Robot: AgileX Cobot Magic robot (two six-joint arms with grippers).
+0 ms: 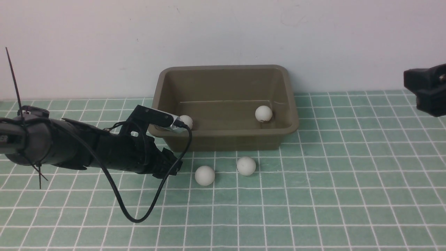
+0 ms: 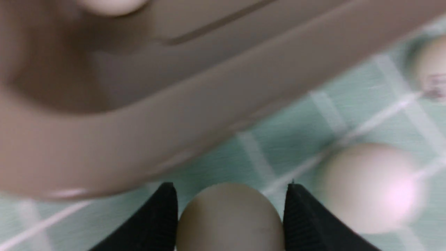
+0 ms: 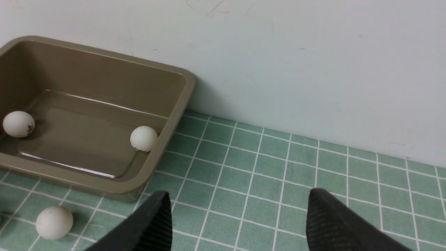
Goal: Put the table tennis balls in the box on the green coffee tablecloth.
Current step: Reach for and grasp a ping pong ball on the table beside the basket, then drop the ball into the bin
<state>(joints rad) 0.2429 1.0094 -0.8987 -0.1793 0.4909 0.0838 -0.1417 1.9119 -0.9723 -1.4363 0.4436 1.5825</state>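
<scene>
Left hand [image 2: 230,191] pinching ball [image 2: 230,223] just before box [image 1: 226,139] front wall; loose balls [image 1: 204,175] [image 1: 246,166] beside; right hand [image 3: 237,216] open, bench [image 1: 348,209] right edge.

The rectangular olive-brown plastic box [image 1: 226,137] fills the far middle, a small matte white ball [image 1: 205,175] and a second white ball [image 1: 246,166] lie just beside its near wall, the black left arm [image 1: 87,150] spans the left, and the teal-green gridded cloth [image 1: 348,181] to the right lies open.
</scene>
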